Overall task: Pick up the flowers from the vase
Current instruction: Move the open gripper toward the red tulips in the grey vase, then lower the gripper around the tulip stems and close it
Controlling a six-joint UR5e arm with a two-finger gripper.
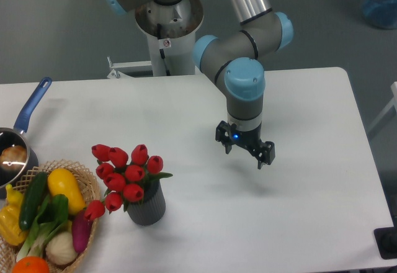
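Observation:
The flowers (pixel 124 174) are a bunch of red tulip buds with green leaves, standing in the vase (pixel 147 206), a small dark grey ribbed pot at the front left of the white table. The bunch leans left, wider than the pot. My gripper (pixel 245 151) hangs above the table's middle, well to the right of the flowers and a little farther back. Its two dark fingers are spread apart with nothing between them.
A wicker basket (pixel 87 189) with yellow, green and purple vegetables, an onion and an orange sits at the front left corner, touching the flowers' lowest bud. A blue-handled metal saucepan (pixel 18 143) stands at the left edge. The robot base (pixel 167 25) is behind the table.

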